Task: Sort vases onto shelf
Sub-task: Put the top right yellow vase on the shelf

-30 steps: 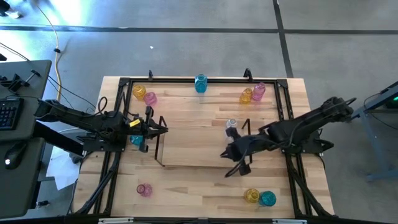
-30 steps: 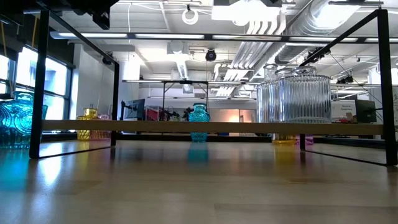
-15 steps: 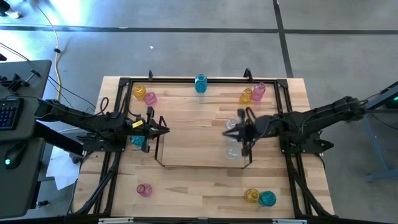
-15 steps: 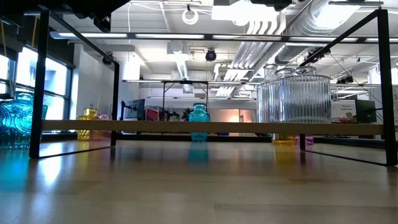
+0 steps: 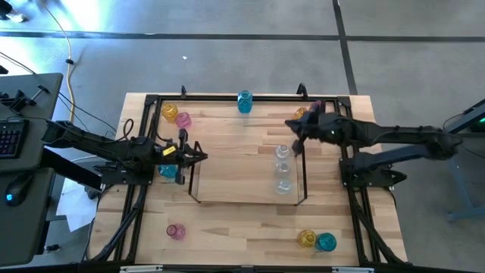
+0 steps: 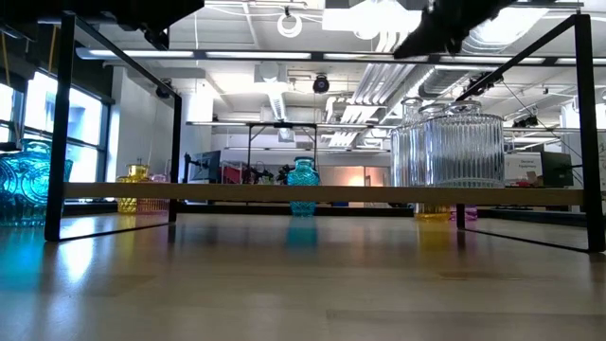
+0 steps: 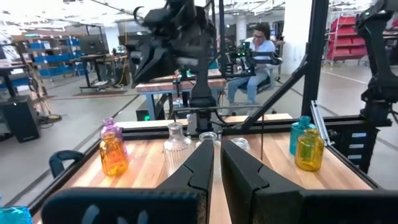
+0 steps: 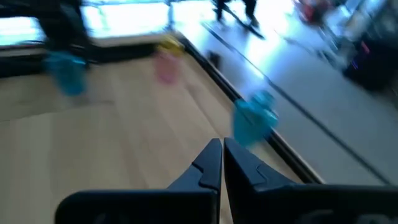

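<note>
R gripper [image 5: 294, 126], fingers closed, empty, above table near far yellow vase [image 5: 300, 116]. L gripper [image 5: 198, 157], closed, at shelf [image 5: 198, 199] left end.

clear ribbed vases [image 5: 283, 168], wooden shelf [image 5: 194, 182]

Wood tabletop [image 5: 235, 152] bordered by a black metal frame [image 5: 204, 98]. Off its left edge: dark side desk [image 5: 26, 152] with a keyboard [image 5: 9, 139]. Yellow cable [image 5: 70, 76] on grey floor. Left wrist view: seated person [image 7: 255, 53] at a far workbench, probably working.
</note>
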Controlling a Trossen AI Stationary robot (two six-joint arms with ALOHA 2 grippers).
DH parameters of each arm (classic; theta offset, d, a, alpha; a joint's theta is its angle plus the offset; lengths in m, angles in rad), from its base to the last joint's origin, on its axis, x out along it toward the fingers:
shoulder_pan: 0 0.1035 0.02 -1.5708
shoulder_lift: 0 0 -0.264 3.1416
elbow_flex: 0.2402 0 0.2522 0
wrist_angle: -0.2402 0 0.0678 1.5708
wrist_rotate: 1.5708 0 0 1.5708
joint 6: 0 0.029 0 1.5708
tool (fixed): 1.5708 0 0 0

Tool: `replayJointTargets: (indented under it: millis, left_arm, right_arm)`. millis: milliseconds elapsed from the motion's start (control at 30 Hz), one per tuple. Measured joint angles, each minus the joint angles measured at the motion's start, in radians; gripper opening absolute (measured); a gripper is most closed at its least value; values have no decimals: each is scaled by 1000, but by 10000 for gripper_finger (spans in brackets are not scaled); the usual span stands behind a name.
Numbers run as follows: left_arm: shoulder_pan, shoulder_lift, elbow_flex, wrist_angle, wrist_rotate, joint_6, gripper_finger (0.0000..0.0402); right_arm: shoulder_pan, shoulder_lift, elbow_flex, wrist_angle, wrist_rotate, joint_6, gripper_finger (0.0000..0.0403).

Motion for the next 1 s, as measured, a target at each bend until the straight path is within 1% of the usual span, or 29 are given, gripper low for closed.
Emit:
replayJointTargets:
  millis: [133, 300, 400, 500, 600, 700, 833, 1000]
  left_arm:
    - [0, 0, 0, 1, -21, 20, 19]
    - [22, 0, 0, 21, -29, 20, 19]
    - [38, 0, 0, 21, -29, 19, 19]
    - [47, 0, 0, 20, -29, 17, 19]
    - [47, 0, 0, 20, -29, 18, 19]
    - [47, 0, 0, 19, -29, 19, 19]
    - [47, 0, 0, 20, -29, 20, 19]
    - [47, 0, 0, 20, -29, 21, 19]
  right_arm:
    - [-91, 1, 0, -89, 16, 66, 0]
    - [-183, 1, 0, -177, 58, 99, 7]
    - [-236, 1, 0, -227, 59, 129, 39]
    - [-288, 8, 0, -272, 52, 166, 92]
    - [-341, 31, 0, -294, -1, 196, 145]
    - [-381, 76, 0, -294, -53, 207, 185]
    - [-417, 148, 0, -288, -68, 207, 213]
    - [-460, 219, 0, -288, -67, 239, 222]
